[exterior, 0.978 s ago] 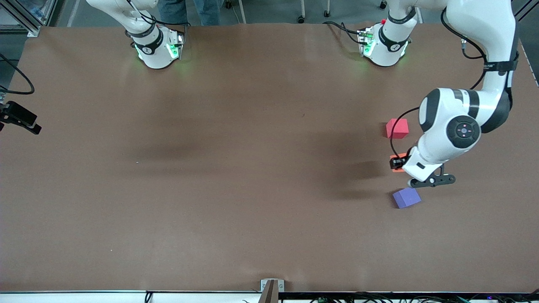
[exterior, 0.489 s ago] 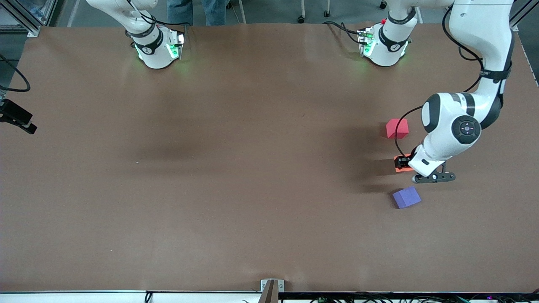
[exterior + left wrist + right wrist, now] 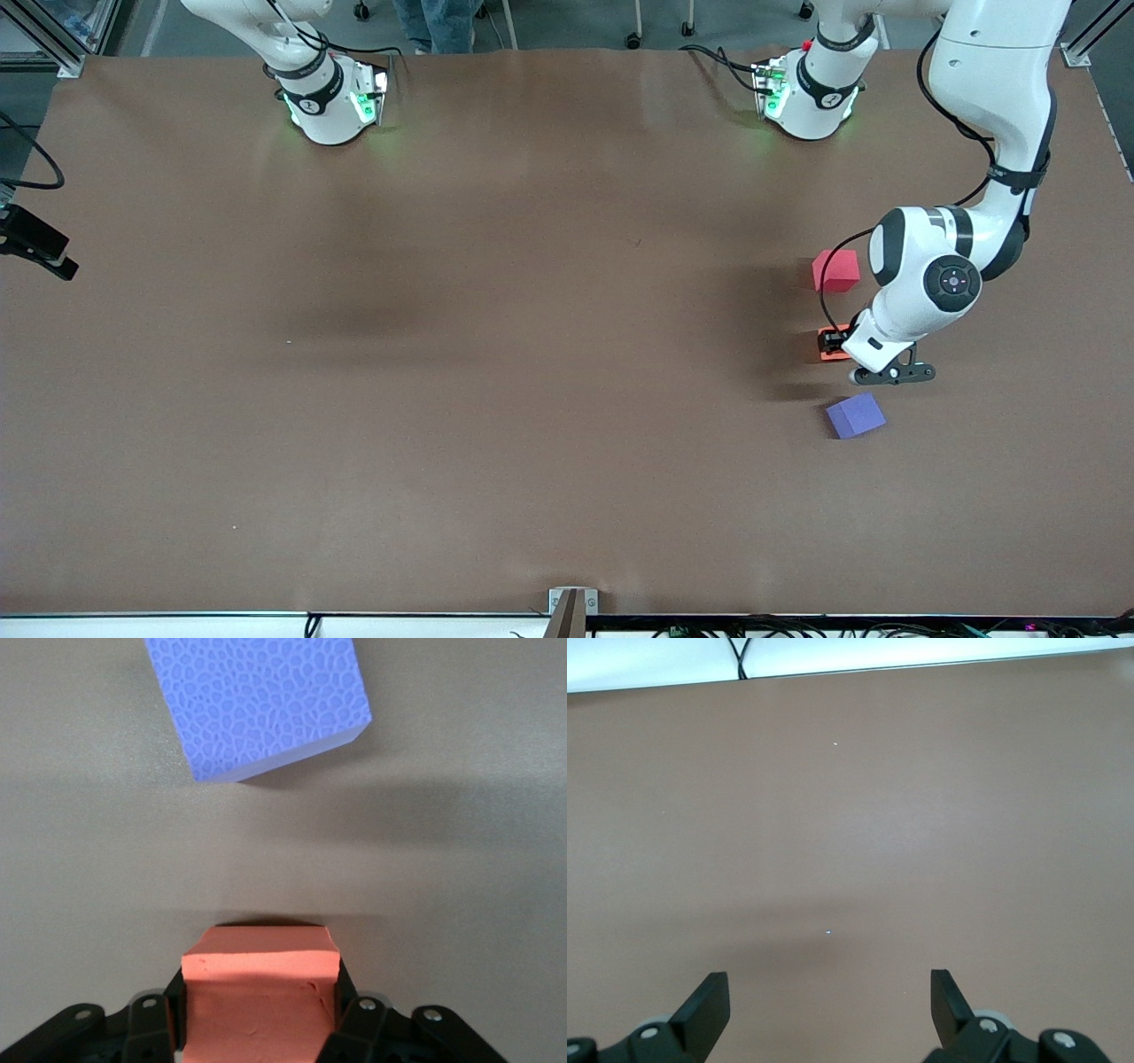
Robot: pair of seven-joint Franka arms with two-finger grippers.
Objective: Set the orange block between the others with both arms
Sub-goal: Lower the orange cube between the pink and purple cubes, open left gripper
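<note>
Orange block (image 3: 261, 992) half-hidden in left claw (image 3: 261, 1014).

This is a robot lab. Two white robot arms (image 3: 966, 177) with green-lit bases are fixed on a wide brown worktop (image 3: 496, 381). Near the worktop are black cables (image 3: 886, 627), a metal frame (image 3: 53, 35) and grey floor.

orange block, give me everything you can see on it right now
The small matte orange foam-looking cube has plain faces, lightly dented, with soft edges. It sits squarely clamped between the black fingers of the left gripper, which is shut on two opposite sides. It is low over the brown table, in the gap between the pinkish-red cube and the purple-blue cube, touching neither. Whether its underside rests on the table cannot be told.
</note>
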